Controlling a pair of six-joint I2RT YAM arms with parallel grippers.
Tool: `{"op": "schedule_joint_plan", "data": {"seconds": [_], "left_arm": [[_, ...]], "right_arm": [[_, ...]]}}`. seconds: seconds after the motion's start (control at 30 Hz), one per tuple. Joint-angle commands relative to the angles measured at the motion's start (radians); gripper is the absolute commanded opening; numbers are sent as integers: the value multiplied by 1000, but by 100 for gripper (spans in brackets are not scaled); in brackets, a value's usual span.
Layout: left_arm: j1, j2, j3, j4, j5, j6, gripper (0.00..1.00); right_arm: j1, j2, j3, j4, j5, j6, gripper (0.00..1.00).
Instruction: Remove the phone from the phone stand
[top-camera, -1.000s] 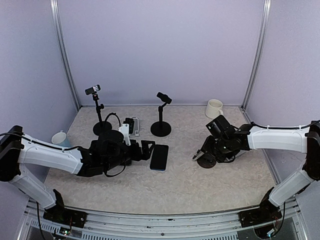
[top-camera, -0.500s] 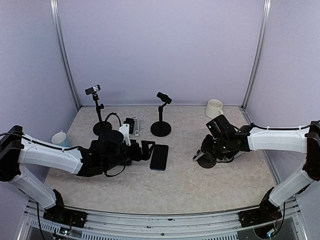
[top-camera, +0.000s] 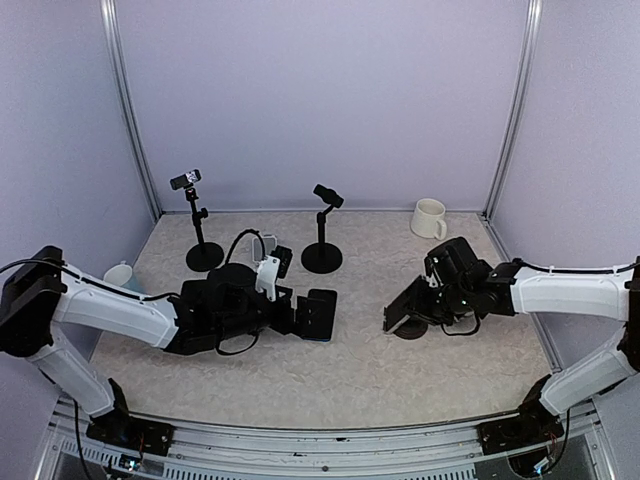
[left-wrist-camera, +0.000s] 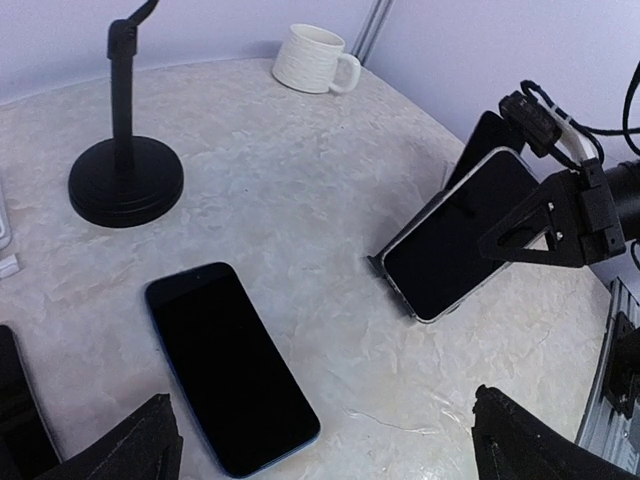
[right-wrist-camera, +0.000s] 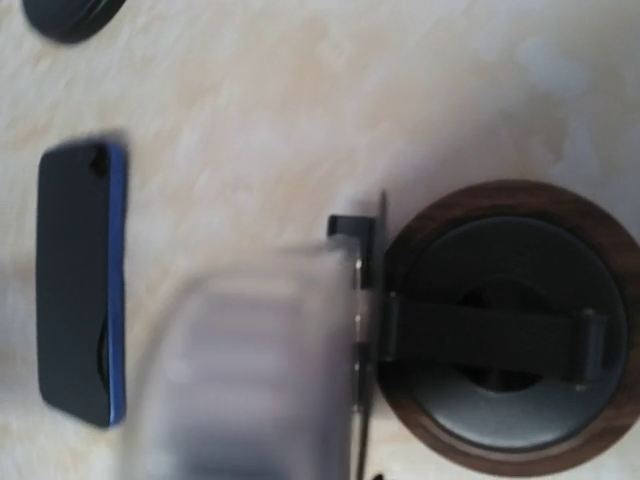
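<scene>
Cream tabletop (top-camera: 360, 370) with a crumpled, marbled texture is stretching between smooth pale lilac walls (top-camera: 320, 100). On its right half the phone (left-wrist-camera: 455, 235) is leaning steeply, a slim rounded slab with a glossy black screen and a bright silver edge. The right gripper (top-camera: 422, 302) is pinching the phone's upper end, one black trussed finger (left-wrist-camera: 535, 225) lying across the screen. The phone's lower end is sitting at the front lip of the phone stand (right-wrist-camera: 510, 330); whether it is touching that lip cannot be told.

Only the left wrist view is showing the phone sharply, with a dark back plate rising behind it. The right wrist view is looking straight down on the stand instead: a round wooden rim, a dark grey disc inside it and a flat black strap across the disc. There the phone is appearing only as a grey blur beside the stand. The top view is reducing the phone to a small dark tilted plate.

Well apart to the left, a second phone (left-wrist-camera: 230, 365) with a blue edge is lying flat, screen up. The left gripper (left-wrist-camera: 325, 440) is hovering near it, jaws spread wide and holding nothing.

Farther back, a black pole stand (left-wrist-camera: 125, 180) on a round matte base is standing upright. A white ribbed mug (left-wrist-camera: 312, 58) is sitting near the rear right corner. Only the top view is showing a thin camera stand (top-camera: 200, 250) and a pale cup (top-camera: 118, 275) at the left.
</scene>
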Motion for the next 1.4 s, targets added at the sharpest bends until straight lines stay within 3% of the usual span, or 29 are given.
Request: {"op": "schedule_joint_plan", "data": {"seconds": [0.0,0.3,0.47,0.63,1.37], "left_arm": [[-26,63,67,62,106,102,99],[-129,270,212,74,149,205,99],[-127,326,277,80,177,210,99],[-120,335,283,82,168,207,99],[-112,319,262,70,126,241,99]], "right_arm": [[-22,-52,-27,33,-101,-135,22],[-56,-109,-58,36,-175,-261,25],[-82,-130,-63,25,-167,-230,37],[-89,-152,-73,34,-168,-184,41],[-93,-202,-7,-22,-163,-194,3]]}}
